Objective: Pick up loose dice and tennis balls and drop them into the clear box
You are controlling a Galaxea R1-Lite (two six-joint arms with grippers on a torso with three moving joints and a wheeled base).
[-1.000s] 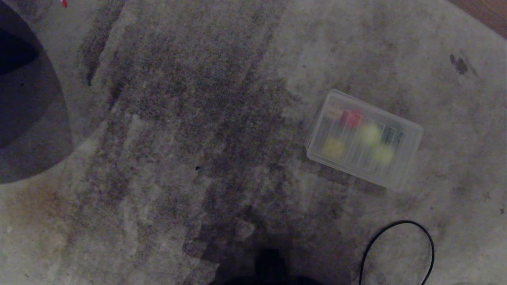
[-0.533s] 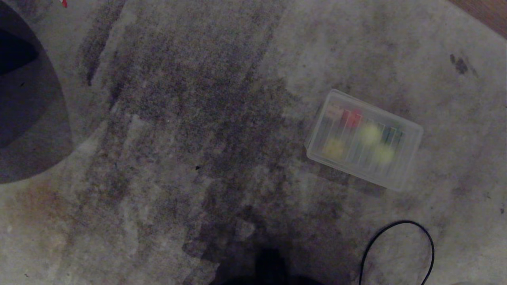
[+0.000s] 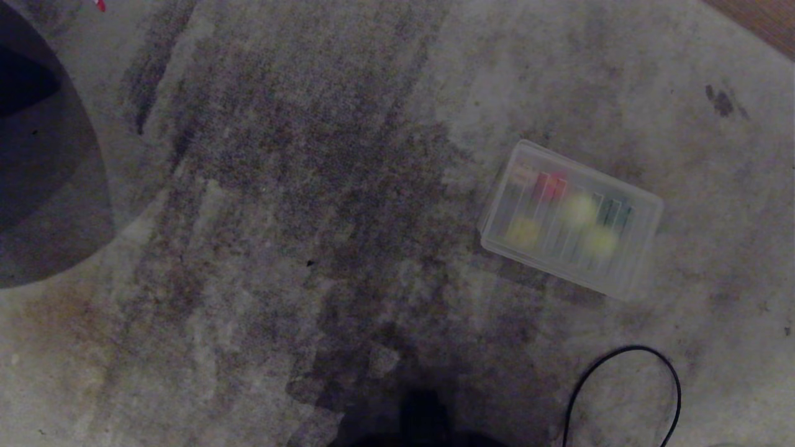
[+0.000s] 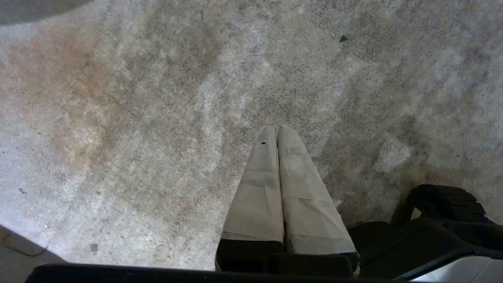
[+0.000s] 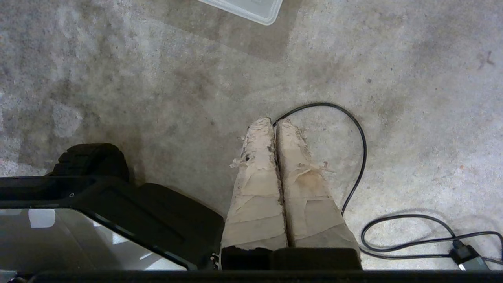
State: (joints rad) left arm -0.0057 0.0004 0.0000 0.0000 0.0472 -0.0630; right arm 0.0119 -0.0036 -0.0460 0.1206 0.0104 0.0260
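The clear box [image 3: 570,218] lies on the stained grey concrete floor right of centre in the head view, lid on, with the dice [image 3: 550,184] and tennis balls [image 3: 581,210] showing blurred inside it. Going left to right: the left gripper [image 4: 277,129] hangs over bare concrete, fingers pressed together and empty; the right gripper [image 5: 274,122], likewise closed and empty, points toward the box's corner [image 5: 251,8], a black cable [image 5: 359,133] looping beside it. The right arm looks nearer; the box's long axis runs diagonally.

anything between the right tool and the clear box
Only a black cable looping past the shut right tool, then bare floor up to the clear box, per the right wrist view.
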